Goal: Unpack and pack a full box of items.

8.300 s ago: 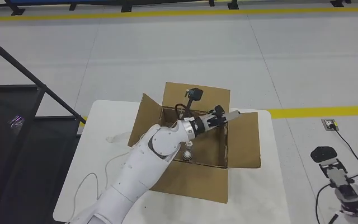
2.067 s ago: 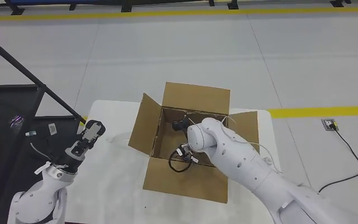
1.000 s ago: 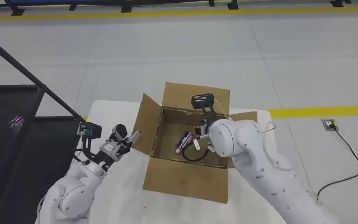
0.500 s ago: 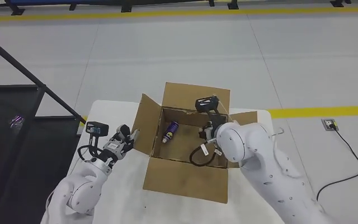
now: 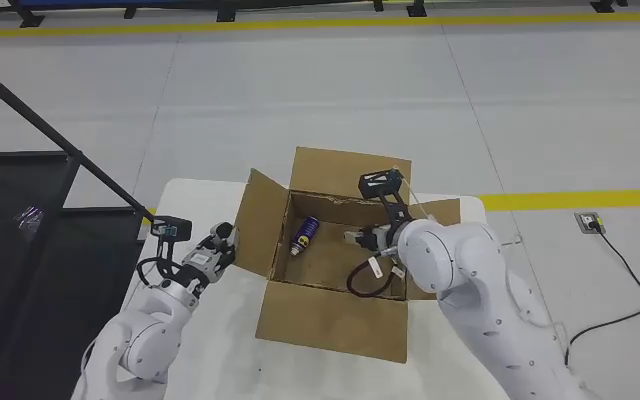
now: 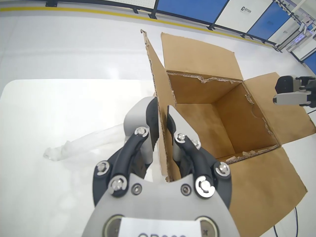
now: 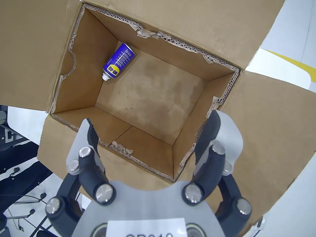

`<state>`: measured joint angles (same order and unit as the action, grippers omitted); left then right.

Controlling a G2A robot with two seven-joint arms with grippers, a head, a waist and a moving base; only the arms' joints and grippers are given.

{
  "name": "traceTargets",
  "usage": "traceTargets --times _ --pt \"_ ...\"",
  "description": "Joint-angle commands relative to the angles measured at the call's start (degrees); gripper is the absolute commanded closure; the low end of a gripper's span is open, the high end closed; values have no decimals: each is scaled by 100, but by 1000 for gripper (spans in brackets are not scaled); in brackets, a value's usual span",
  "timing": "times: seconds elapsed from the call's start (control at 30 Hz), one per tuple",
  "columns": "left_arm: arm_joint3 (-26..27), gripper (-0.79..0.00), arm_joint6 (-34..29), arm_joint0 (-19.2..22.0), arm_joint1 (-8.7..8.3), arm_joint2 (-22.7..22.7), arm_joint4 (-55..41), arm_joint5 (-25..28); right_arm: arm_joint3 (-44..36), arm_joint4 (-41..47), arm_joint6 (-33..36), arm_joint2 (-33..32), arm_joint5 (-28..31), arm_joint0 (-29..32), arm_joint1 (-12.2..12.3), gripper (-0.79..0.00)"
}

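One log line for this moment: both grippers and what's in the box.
left gripper: shut on side flap | right gripper: open, over box | spray can: lying on box floor, beside a wall

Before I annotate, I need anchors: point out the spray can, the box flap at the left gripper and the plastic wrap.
spray can (image 7: 119, 61), right wrist view, mid blue body.
box flap (image 5: 259, 226), top view, middle of panel.
plastic wrap (image 6: 74, 144), left wrist view, crumpled middle.

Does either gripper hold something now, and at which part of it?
The left gripper grips the cardboard box by its side flap, one finger on each side. The right gripper, open above the box, holds nothing.
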<state>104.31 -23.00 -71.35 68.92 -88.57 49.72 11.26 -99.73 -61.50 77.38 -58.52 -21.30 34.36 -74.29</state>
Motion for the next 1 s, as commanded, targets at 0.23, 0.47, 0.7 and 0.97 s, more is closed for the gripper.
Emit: traceTargets --times 0.23,0.47,0.7,0.97 --pt "73 0 60 -138 -22 -133 -191 -25 -587 -158 118 -592 -121 393 86 -785" --pt "196 0 64 -292 -40 -249 -362 -47 -539 -87 69 -662 -6 467 82 -785" --pt "331 0 46 -519 -61 -418 -623 -41 -31 119 10 -560 -37 209 18 -785" --pt "468 0 28 -771 -88 -644 -849 -43 -150 60 -24 -818 -259 238 40 -785"
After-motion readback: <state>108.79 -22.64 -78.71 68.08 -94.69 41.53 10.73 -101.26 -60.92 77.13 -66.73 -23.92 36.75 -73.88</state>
